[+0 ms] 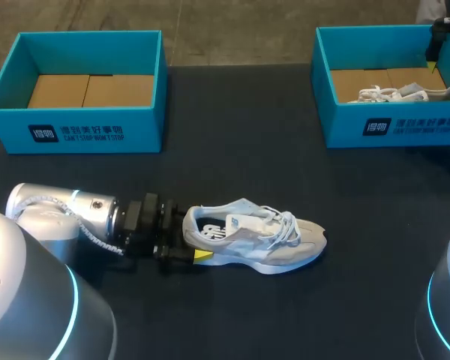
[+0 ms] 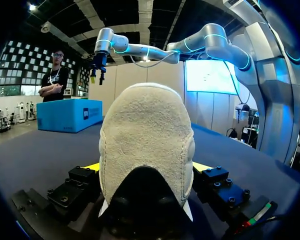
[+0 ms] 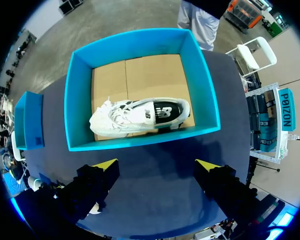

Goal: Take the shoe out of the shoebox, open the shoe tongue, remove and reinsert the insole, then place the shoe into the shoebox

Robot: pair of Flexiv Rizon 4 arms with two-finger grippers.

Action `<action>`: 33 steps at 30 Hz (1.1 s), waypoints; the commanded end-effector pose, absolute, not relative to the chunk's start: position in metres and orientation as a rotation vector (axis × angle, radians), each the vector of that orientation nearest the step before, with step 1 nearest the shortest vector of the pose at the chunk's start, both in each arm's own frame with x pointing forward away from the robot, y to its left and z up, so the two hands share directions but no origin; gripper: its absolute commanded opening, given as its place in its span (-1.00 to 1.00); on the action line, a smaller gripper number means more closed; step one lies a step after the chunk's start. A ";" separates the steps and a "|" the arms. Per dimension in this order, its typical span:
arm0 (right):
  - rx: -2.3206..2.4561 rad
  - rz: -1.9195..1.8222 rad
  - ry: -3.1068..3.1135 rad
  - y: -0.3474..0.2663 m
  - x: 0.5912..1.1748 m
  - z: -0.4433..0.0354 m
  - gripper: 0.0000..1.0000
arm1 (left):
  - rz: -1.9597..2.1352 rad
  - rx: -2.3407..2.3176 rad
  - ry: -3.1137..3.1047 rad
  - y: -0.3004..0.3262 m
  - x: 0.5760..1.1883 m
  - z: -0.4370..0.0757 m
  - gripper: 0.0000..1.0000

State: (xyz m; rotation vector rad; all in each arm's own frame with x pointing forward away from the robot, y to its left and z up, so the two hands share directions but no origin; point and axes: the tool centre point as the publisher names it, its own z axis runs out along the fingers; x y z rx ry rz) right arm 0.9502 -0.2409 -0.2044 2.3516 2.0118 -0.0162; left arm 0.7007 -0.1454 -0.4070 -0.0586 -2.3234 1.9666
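Worktop: dark worktop (image 1: 247,135), carrying two boxes and a loose shoe.
Far left: empty blue cardboard shoebox (image 1: 75,124).
Far right: second blue cardboard shoebox (image 1: 337,127), holding a white lace-up sneaker (image 3: 140,116) sole down.
Near middle: grey-and-beige suede sneaker (image 1: 262,240), lying on the worktop outside both boxes.
Left arm: left claw (image 2: 147,167) clenched on the suede sneaker's heel.
Right arm: right claw (image 3: 157,167) released, hovering above the second box.
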 end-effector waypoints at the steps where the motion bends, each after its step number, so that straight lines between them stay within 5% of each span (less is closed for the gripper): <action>1: 2.351 -0.017 2.010 -0.241 0.950 -0.205 1.00 | 1.961 -0.057 -2.322 -0.145 0.701 -0.412 1.00; 15: 2.351 -0.017 2.010 -0.241 0.950 -0.205 1.00 | 1.937 -0.073 -2.331 -0.150 0.702 -0.414 1.00; 16: 2.351 -0.017 2.010 -0.241 0.950 -0.205 1.00 | 1.935 -0.074 -2.332 -0.151 0.702 -0.415 0.84; 17: 2.351 -0.017 2.010 -0.241 0.950 -0.205 1.00 | 1.934 -0.076 -2.332 -0.151 0.702 -0.415 -0.49; 18: 2.351 -0.017 2.010 -0.241 0.950 -0.205 1.00 | 1.933 -0.078 -2.332 -0.152 0.701 -0.416 -1.00; 33: 2.351 -0.017 2.010 -0.241 0.950 -0.205 1.00 | 1.926 -0.088 -2.327 -0.152 0.698 -0.419 -1.00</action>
